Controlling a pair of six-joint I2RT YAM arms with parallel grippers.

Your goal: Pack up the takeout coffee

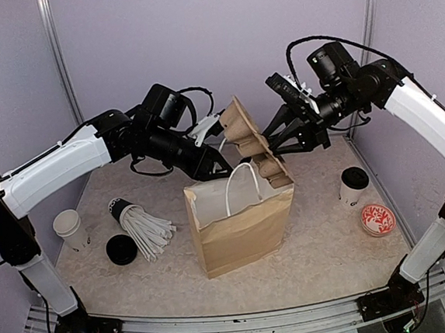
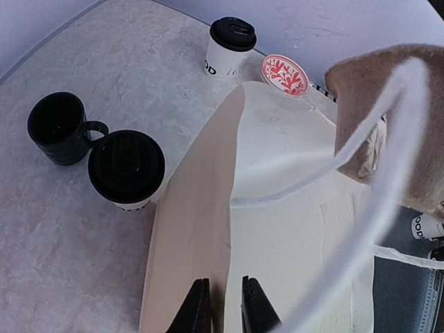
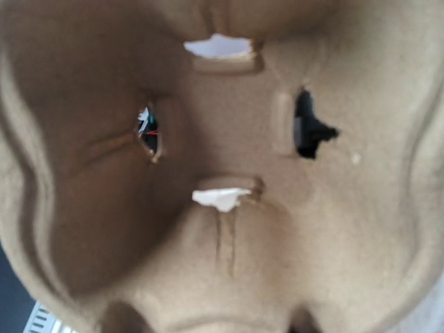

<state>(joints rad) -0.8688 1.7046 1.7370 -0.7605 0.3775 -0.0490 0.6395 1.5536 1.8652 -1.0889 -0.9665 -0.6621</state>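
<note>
Showing mottled beige mat [image 1: 315, 240], lilac walls [image 1: 219, 34], metal posts [image 1: 55, 49] bkgd

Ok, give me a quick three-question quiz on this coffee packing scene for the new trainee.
1. Multiple choice: what does the right gripper hold above the paper bag? A) the cardboard cup carrier B) a straw C) a spoon.
2. True or false: the white cup at the table's far left has its lid on.
3. How many lidded takeout cups show in the left wrist view?
Key: 1 A. 2 False: it stands open, and a black lid lies nearby. 3 Two.
</note>
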